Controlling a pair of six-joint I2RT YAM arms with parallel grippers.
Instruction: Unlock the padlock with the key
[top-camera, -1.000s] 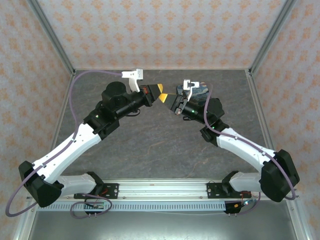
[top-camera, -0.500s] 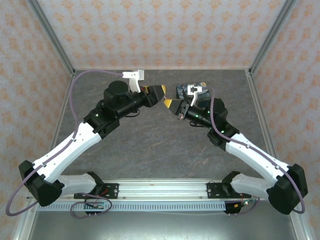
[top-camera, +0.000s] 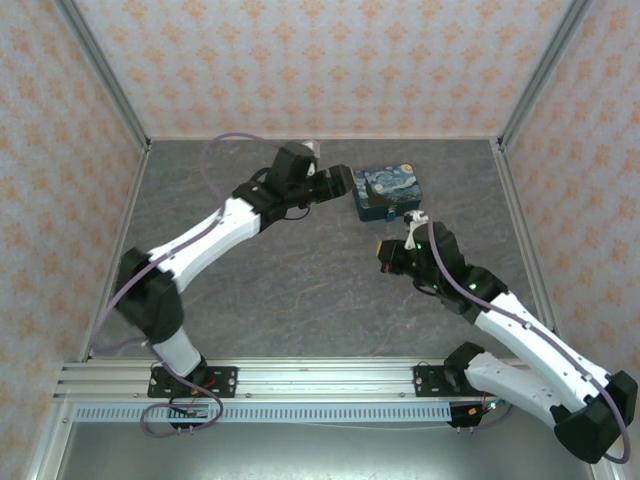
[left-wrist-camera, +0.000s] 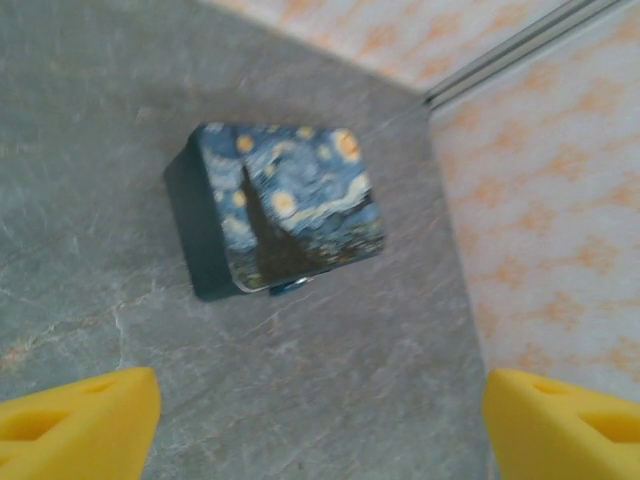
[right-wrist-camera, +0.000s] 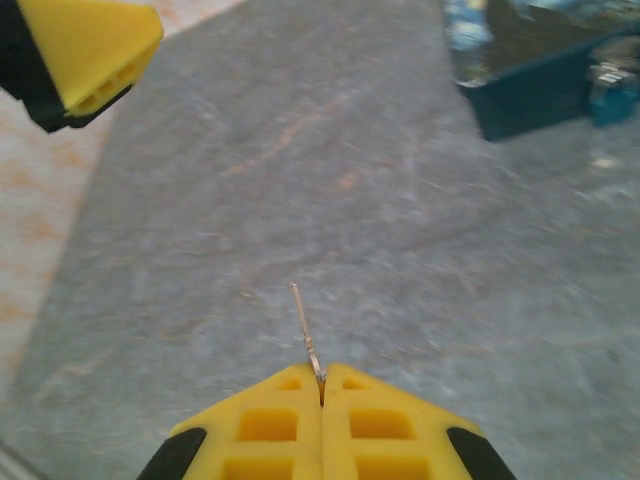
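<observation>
Right gripper (right-wrist-camera: 322, 395): we are pinching the key (right-wrist-camera: 302, 322) between fully closed fingers, its thin blade sticking out ahead.
Left gripper (left-wrist-camera: 320, 420): we are holding it spread wide and empty above the table (left-wrist-camera: 100, 250), just beside the box (left-wrist-camera: 290, 205).
Padlock (right-wrist-camera: 612, 98): we are seeing it touching the box's side wall, well apart from the key.

Matt grey stone-look surface (top-camera: 300, 300), faintly veined, smooth. On it, box (left-wrist-camera: 290, 200) with a lightly glossy printed lid and duller, plain dark teal sides. At the box's edge, padlock (right-wrist-camera: 614, 98) in teal finish, beside a speck of bright metal. Well apart from the box, key (right-wrist-camera: 303, 325): looks like thin, pale bare metal. Right pincer (right-wrist-camera: 322, 385) and left pincer (left-wrist-camera: 322, 400): matt yellow plastic, the right's moulded with recesses.
</observation>
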